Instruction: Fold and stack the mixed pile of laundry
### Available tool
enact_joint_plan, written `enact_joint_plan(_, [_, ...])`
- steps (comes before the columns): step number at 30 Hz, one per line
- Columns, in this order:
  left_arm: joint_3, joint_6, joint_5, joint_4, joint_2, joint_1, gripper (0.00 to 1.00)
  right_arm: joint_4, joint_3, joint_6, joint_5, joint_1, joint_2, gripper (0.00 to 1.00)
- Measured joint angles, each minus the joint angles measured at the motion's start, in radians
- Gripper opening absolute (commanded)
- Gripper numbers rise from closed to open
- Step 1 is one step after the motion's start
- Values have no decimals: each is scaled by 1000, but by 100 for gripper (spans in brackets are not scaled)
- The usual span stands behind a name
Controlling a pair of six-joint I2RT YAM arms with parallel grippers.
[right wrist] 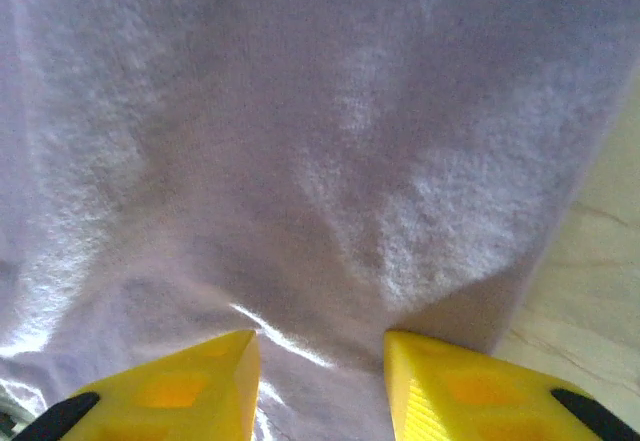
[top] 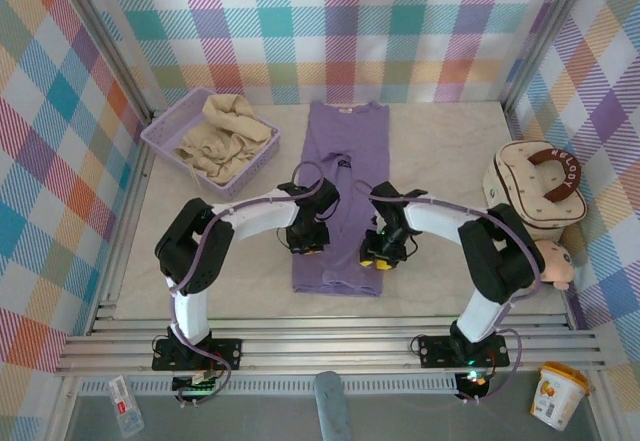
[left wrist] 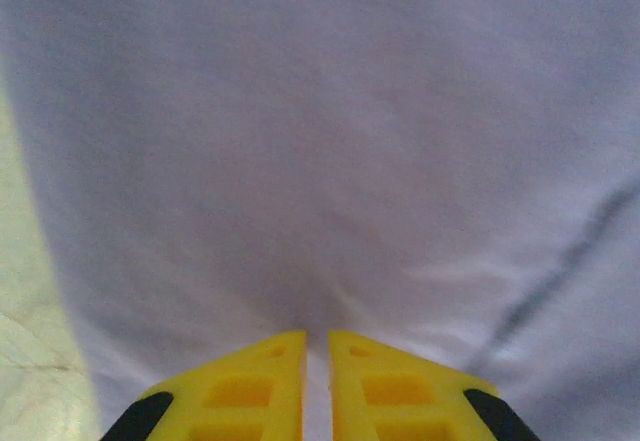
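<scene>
A: What's close up?
B: Purple shirt [right wrist: 330, 141], soft wrinkles, its edge running down the right side.
A: Gripper?
B: Right gripper [right wrist: 320, 346] at the bottom. Yellow fingers [right wrist: 440, 376] stand apart, with shirt cloth and a bright crease in the gap.
A: Else?
B: Pale table [right wrist: 590, 261], lower right, just past the shirt's edge.

Enclosure: back wall [top: 340, 31] and both side walls [top: 50, 161] are lined with pastel plaid sheet in pink, teal, yellow, purple and white checks, and slanting metal posts [top: 100, 46] join them at the corners. Table top [top: 440, 151] is cream, matte and faintly veined, bounded at its near edge by a band of ribbed metal rails [top: 330, 346]. Light is even and diffuse from above, with soft, short shadows on the table.
</scene>
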Motion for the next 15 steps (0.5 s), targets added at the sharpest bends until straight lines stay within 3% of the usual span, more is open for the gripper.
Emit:
enact_joint_plan(7, [-3, 41, -2, 8, 16, 3, 17, -18, -31, 58, 71, 5, -30, 41])
enact_joint_plan(10, [10, 69, 2, 7, 18, 3, 33, -32, -16, 72, 93, 6, -31, 47])
enact_joint_plan(12, [23, 81, 1, 3, 18, 3, 54, -39, -14, 90, 106, 6, -41, 54])
enact_joint_plan(15, [29, 81, 10, -8, 6, 3, 64, -49, -34, 121, 122, 6, -98, 62])
